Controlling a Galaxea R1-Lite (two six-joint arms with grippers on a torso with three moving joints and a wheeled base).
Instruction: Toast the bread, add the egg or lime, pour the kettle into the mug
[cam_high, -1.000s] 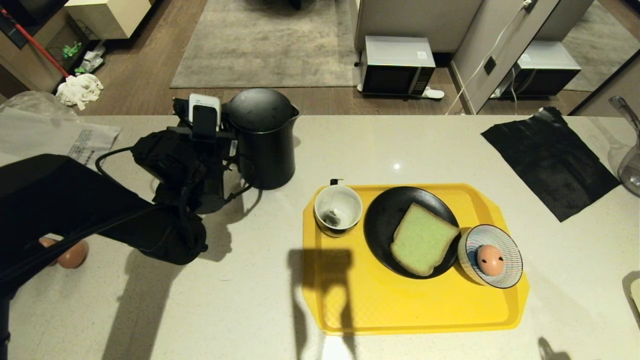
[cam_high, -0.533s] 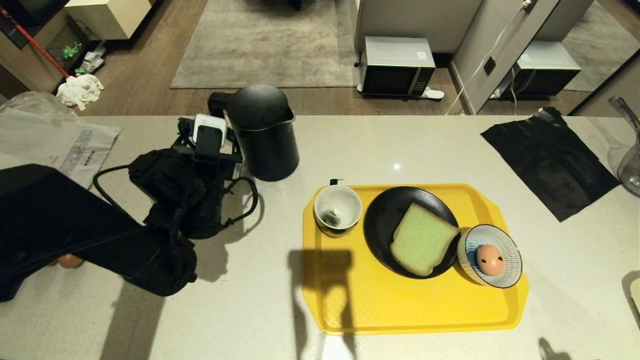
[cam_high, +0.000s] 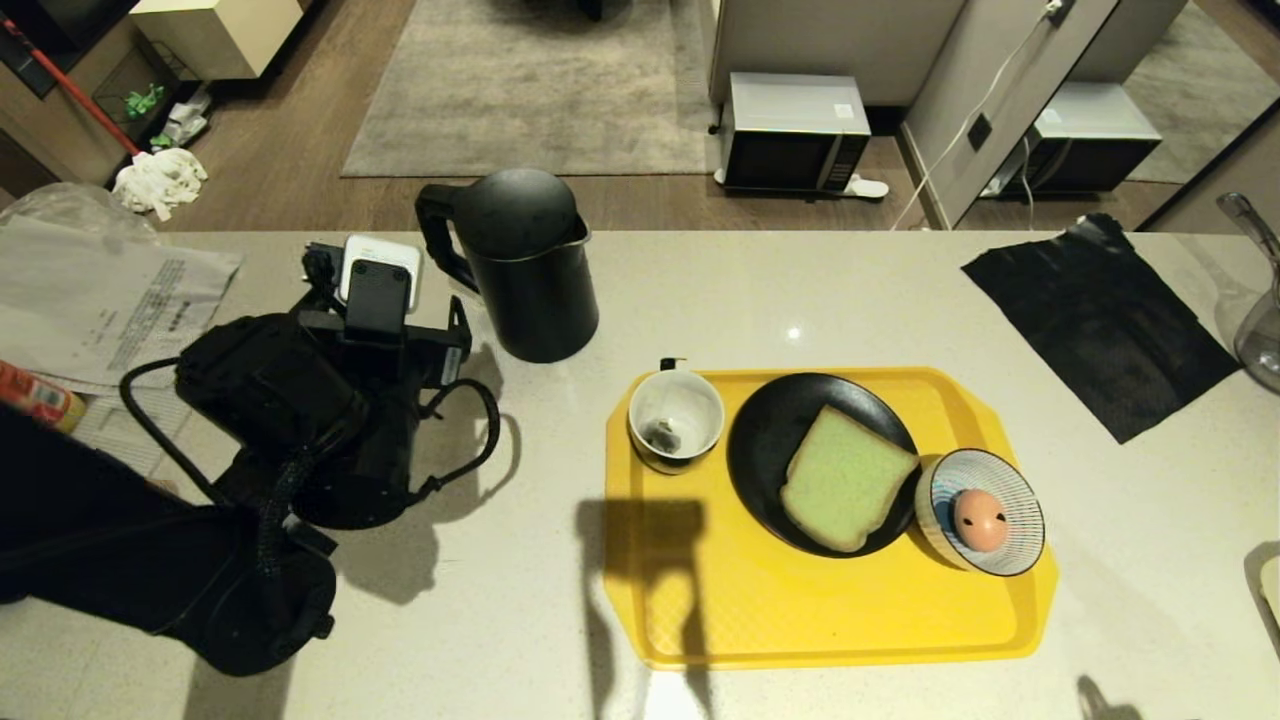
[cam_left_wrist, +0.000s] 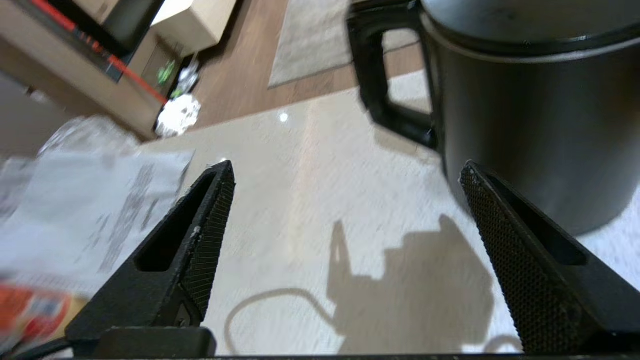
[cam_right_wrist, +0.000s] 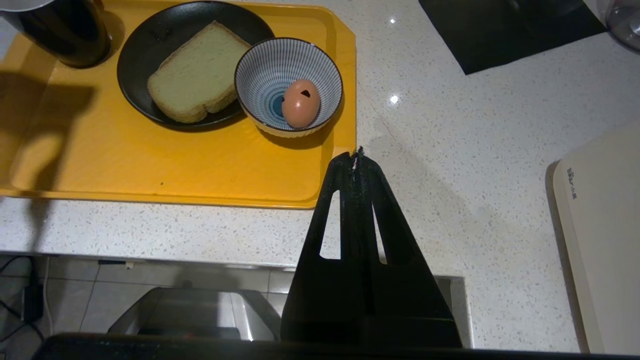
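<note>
Here the left tool (cam_left_wrist: 345, 170) (spread wide) hangs beside the kettle (cam_high: 525, 265), apart.

tray (cam_high: 700, 620) - yellow | bread (cam_high: 842, 490) - pale green | bowl (cam_high: 1015, 495) - blue-white stripes

1. The kettle (cam_high: 525, 270): tall, matte black, lid on, upright on the counter, loop handle toward the left;
2. The mug (cam_high: 676, 419): white inside, upright at the yellow tray's far-left corner;
3. The bread (cam_high: 845, 477): pale green slice, flat on a black plate;
4. The egg (cam_high: 981, 519): pinkish-brown, two dark spots, in a striped bowl.
</note>
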